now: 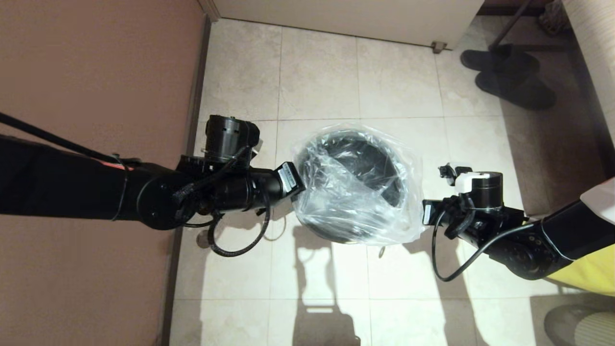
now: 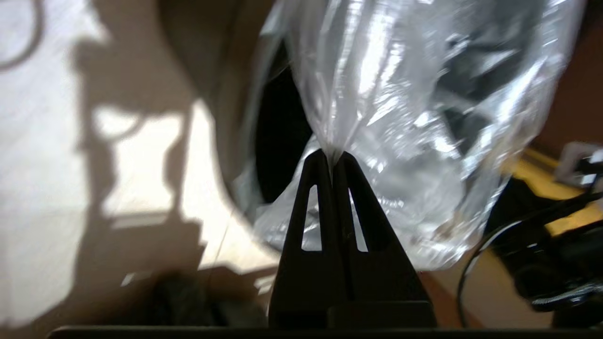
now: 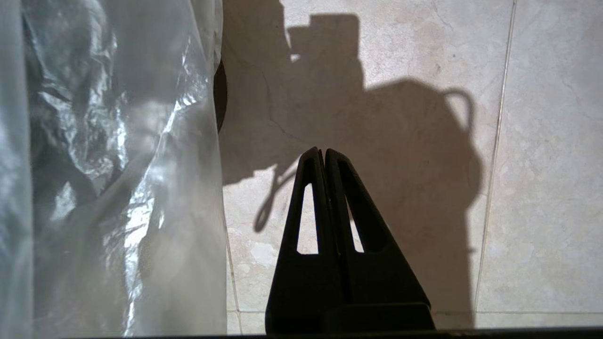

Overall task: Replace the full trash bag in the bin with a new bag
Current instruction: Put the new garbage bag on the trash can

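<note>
My left gripper (image 2: pixel 333 155) has its fingers pressed together on a pinch of the new bag (image 1: pixel 358 185), and the film fans out from the fingertips, crinkled and clear. Just beyond that pinch the bag drapes over the bin (image 1: pixel 372 166), whose dark rim and black inside show through the plastic; the bin stands on the tiled floor (image 1: pixel 317 72) between my two grippers. My right gripper (image 3: pixel 324 153) is clamped shut on nothing, with bare tile in front of its tips and the bag's loose side hanging just beside it, not touching that I can see.
</note>
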Available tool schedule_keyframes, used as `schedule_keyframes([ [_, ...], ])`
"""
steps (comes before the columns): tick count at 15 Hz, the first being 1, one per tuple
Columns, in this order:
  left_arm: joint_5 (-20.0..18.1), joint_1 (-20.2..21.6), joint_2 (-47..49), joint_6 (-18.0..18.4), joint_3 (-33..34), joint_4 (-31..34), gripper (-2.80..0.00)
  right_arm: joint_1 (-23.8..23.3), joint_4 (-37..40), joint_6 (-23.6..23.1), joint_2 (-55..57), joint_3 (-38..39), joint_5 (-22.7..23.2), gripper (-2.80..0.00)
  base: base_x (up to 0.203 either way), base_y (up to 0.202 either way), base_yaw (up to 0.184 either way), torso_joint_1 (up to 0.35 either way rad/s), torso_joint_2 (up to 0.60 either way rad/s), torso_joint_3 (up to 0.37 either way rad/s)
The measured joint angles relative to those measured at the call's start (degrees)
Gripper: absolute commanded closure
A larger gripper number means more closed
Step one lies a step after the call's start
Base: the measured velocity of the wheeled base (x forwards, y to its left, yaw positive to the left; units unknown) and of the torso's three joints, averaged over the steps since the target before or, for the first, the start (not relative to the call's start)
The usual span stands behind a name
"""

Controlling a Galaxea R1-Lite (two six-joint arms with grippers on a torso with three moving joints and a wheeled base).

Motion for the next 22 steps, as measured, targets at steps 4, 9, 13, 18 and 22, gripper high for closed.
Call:
schedule_keyframes([
  [4, 0.1, 1.4, -2.3, 0.0, 1.2, 6.1, 0.0, 0.1, 0.2, 1.7, -1.4, 0.4, 0.1, 0.0, 0.0, 0.0, 0.0, 0.0, 0.0, 0.0],
  [9, -0.5, 3.1, -1.5, 0.0, 5.2, 5.7, 0.0, 0.3, 0.4, 1.7, -2.6, 2.3, 0.1, 0.0, 0.0, 0.0, 0.0, 0.0, 0.0, 0.0],
  [13, -1.0, 4.2, -0.4, 0.1, 7.6, 5.6, 0.0, 0.9, 0.3, 1.7, -2.8, 4.3, 0.1, 0.0, 0.0, 0.0, 0.0, 0.0, 0.0, 0.0],
  [18, -2.1, 6.2, 3.1, 0.4, 8.2, 0.4, 0.0, 1.5, -0.1, 1.9, -0.8, 5.2, 0.3, 0.0, 0.0, 0.0, 0.0, 0.0, 0.0, 0.0],
  [22, -2.1, 7.7, 6.6, 1.6, 7.7, -4.0, 0.0, 0.9, -6.4, 1.9, 3.2, 4.6, 1.7, 0.0, 0.0, 0.0, 0.0, 0.0, 0.0, 0.0],
])
